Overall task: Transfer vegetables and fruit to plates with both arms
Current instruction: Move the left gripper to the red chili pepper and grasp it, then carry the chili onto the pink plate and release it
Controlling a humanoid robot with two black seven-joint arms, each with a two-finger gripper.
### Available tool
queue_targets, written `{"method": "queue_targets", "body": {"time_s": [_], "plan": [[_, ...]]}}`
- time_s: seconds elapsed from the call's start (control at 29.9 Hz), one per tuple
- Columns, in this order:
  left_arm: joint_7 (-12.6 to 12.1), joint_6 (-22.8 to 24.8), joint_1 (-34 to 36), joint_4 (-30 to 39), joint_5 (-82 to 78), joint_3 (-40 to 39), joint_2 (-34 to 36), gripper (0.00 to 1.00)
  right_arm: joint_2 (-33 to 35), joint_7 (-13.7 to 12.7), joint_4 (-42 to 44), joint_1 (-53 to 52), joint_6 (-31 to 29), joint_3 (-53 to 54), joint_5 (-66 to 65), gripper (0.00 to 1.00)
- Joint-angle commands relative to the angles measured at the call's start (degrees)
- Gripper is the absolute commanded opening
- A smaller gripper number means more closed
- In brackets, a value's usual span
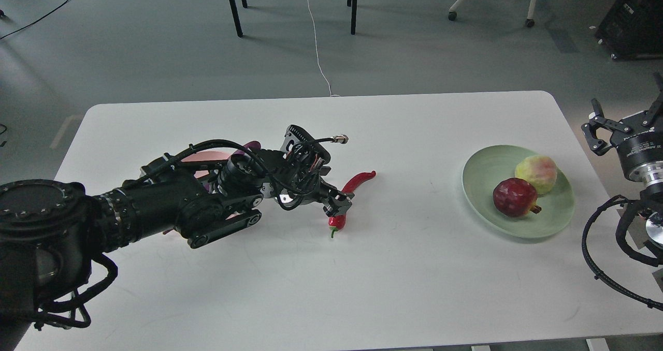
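Observation:
My left arm reaches across the table, and its gripper (339,202) sits right on the middle of the red chili pepper (360,179). The pepper lies on the table; the dark fingers cannot be told apart. The arm hides most of the pink plate (199,157) and the purple eggplant (252,145); only a sliver of each shows. The green plate (481,177) holds the yellow-green fruit (537,174) and the pomegranate (514,196). My right gripper (627,120) is open and empty, right of the green plate, beyond the table's right edge.
The white table (414,278) ends just right of the green plate. Black cable loops (595,258) hang from my right arm at the table's right edge. Chair legs and floor cables lie beyond the far edge.

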State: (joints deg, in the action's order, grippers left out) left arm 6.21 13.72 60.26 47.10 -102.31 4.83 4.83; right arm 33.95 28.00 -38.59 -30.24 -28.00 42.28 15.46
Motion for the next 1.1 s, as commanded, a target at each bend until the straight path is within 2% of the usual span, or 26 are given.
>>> {"method": "queue_targets", "body": {"time_s": [0.0,0.07,0.17,0.2,0.3,0.37,0.53,0.6,0.77,0.9,1.0,1.07], "plan": [[-0.23,-0.01,-0.58,-0.34,0.01,0.09,-0.61,0.82,-0.63,0.00,-0.08,-0.08,0.00,-0.09,0.00,0.97],[-0.23,-0.01,-1.10,-0.95,0.01,0.09,-0.70,0.81,-0.72,0.00,-0.08,-0.08,0.00,-0.09,0.00,0.97],[-0.23,-0.01,-1.46,-0.95,0.01,0.18,-0.70,0.70,-0.81,0.00,-0.08,-0.17,0.00,-0.09,0.00,0.97],[-0.23,-0.01,-1.54,-0.95,-0.08,0.18,-0.70,0.63,-0.81,0.00,-0.08,-0.17,0.00,-0.09,0.00,0.97],[-0.23,-0.01,-1.55,-0.95,-0.08,0.62,-0.70,0.33,-0.72,0.00,-0.08,-0.26,0.00,-0.09,0.00,0.97],[-0.14,-0.01,-1.28,-0.95,-0.08,0.88,-0.70,0.26,-0.72,0.00,0.00,-0.43,0.00,-0.09,0.00,0.97],[-0.14,-0.10,-0.67,0.62,0.18,0.09,0.44,0.24,-0.63,0.00,0.18,-0.69,0.00,-0.18,0.00,0.97],[-0.14,-0.10,0.38,4.21,0.27,-0.43,3.06,0.24,-0.63,0.00,0.27,-0.87,0.00,-0.09,0.00,0.97],[-0.32,0.43,5.04,20.20,0.71,-1.31,17.28,0.24,-0.20,0.00,0.36,-0.96,0.00,-0.09,0.00,0.97],[0.03,3.32,5.66,30.57,0.71,-1.49,30.11,0.25,-0.37,0.00,0.97,-1.05,0.00,-0.18,0.00,0.97],[0.38,3.95,5.05,34.90,0.62,-1.14,38.99,0.26,-0.72,0.00,1.06,-1.05,0.00,-0.18,0.00,0.97],[0.65,3.77,4.26,35.43,0.54,-0.62,43.40,0.26,-0.72,0.00,1.06,-1.13,0.00,-0.18,0.00,0.97]]}}
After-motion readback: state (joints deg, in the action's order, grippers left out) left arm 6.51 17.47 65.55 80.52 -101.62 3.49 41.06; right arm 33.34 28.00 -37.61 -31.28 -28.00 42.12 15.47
